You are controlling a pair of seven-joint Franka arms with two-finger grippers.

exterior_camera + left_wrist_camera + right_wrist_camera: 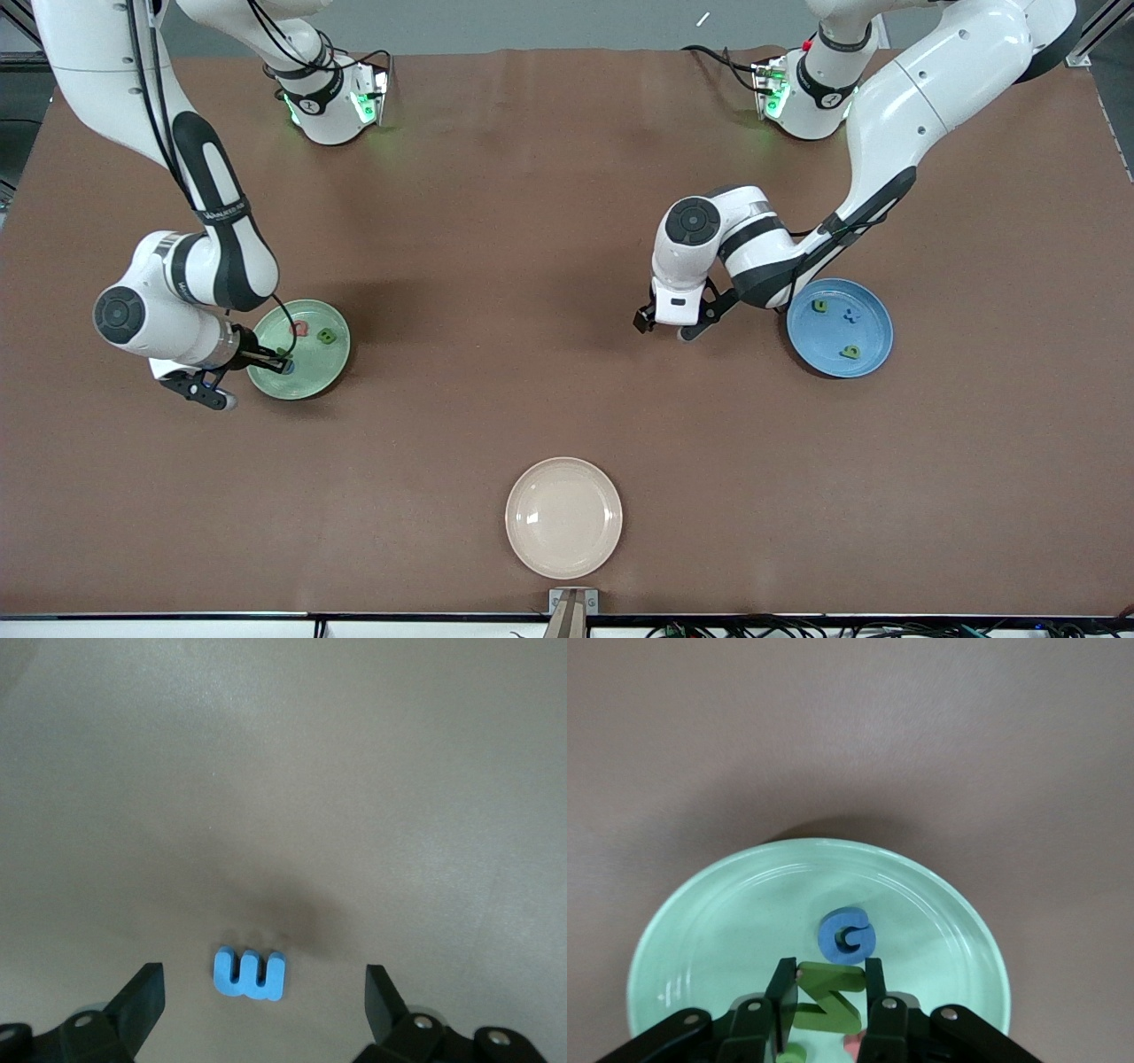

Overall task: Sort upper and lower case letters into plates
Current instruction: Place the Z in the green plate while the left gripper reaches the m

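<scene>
My right gripper [276,359] [828,979] is shut on a green N [828,997] over the pale green plate [310,374] [726,930]. A blue G [847,935] lies in that plate just ahead of the N. A red letter [300,329] and a green letter [327,336] lie there too. My left gripper [663,328] [262,981] is open, low over the table beside the blue plate [833,368]. A blue three-pronged letter [250,973] lies flat on the table between its fingers. The blue plate holds two green letters [821,306] [850,352] and a blue one [852,315].
A cream-white plate [563,518] sits near the table's front edge, nearer to my left gripper than to my right, with nothing in it. The brown table [496,266] is bare between the two coloured plates, but for the blue letter under my left gripper.
</scene>
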